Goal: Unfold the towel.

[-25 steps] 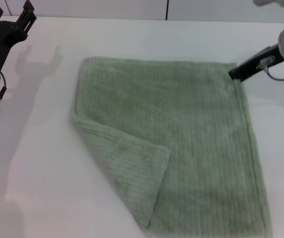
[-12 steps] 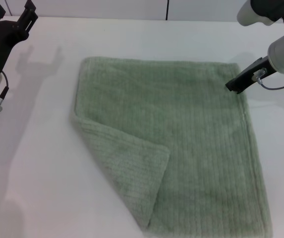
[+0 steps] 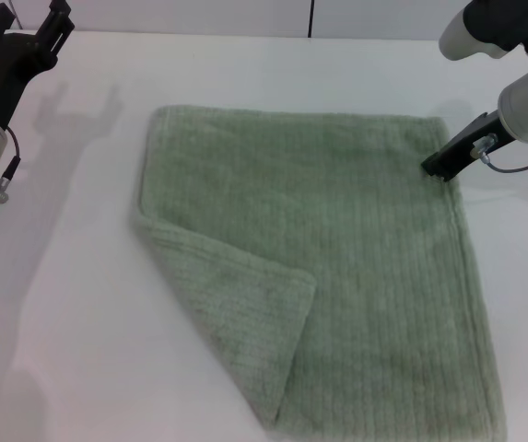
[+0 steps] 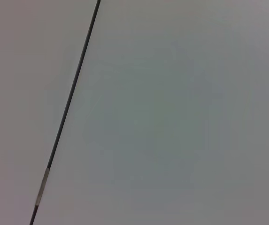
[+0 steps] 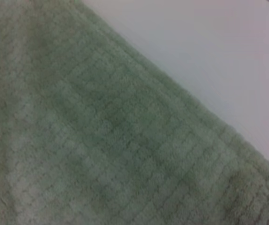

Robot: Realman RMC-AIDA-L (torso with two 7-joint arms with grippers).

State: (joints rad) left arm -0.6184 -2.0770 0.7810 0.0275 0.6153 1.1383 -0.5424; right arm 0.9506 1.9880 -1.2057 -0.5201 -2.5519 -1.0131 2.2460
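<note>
The pale green towel (image 3: 337, 267) lies spread on the white table, its near left corner folded over onto itself as a flap (image 3: 245, 322). My right gripper (image 3: 439, 168) sits low at the towel's right edge, just below the far right corner. The right wrist view shows that ribbed towel edge (image 5: 125, 131) against bare table, with no fingers in it. Raised at the far left, well clear of the cloth, my left gripper (image 3: 26, 23) is open and holds nothing. The left wrist view shows only a pale surface crossed by a thin dark line.
The white table (image 3: 79, 304) has bare room to the left of the towel and beyond its far edge. A wall with a dark vertical seam (image 3: 310, 17) stands behind the table. The towel's near edge runs out of the head view.
The right gripper has come down a little near the towel's far right corner. The left arm edged slightly sideways. The towel has not moved.
</note>
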